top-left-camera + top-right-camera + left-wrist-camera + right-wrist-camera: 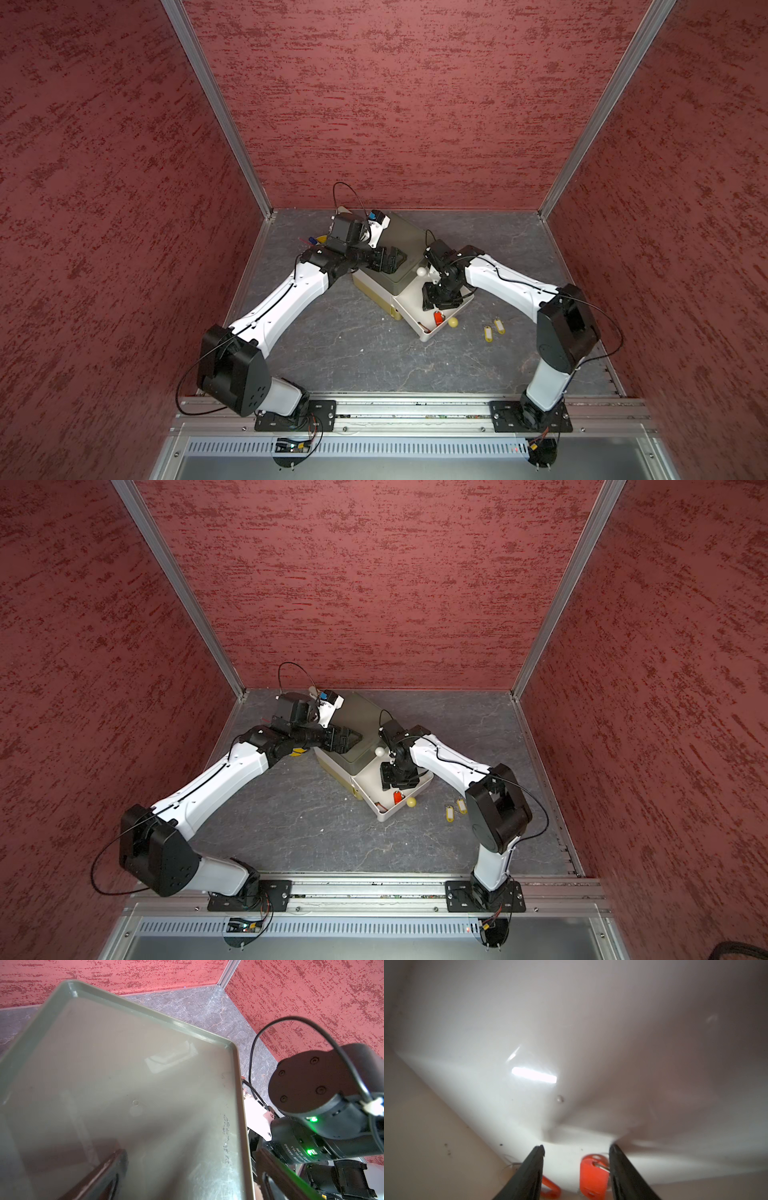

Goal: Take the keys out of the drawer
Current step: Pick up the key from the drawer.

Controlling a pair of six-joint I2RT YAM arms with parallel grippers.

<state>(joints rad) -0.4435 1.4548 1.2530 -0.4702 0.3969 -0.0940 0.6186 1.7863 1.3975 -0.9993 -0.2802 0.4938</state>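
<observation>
Right now the right gripper (576, 1147) is reaching down inside the drawer (424, 332), its jaws standing apart and clamping nothing. A red-tagged key (593, 1176) is lying flat on the drawer floor between the two fingers. It is sitting hard by one finger, whether touching I cannot tell, and leaving a clear gap to the other. Its long axis is running along the fingers, so the jaws are facing its narrow width, and a straight squeeze looks like the fitting move. A second red tag (550, 1188) is peeking from under the other finger and may be getting in the way.

In both top views this is happening at the drawer's front end, just behind its yellow knob (453, 322). Two yellow-tagged keys (493, 329) are lying on the table (353, 357) outside the drawer, near its front corner. No black tags are showing.

The left gripper (397, 261) is spreading wide open over the cabinet (401, 235) behind the drawer, so the right arm is the nearer one.
</observation>
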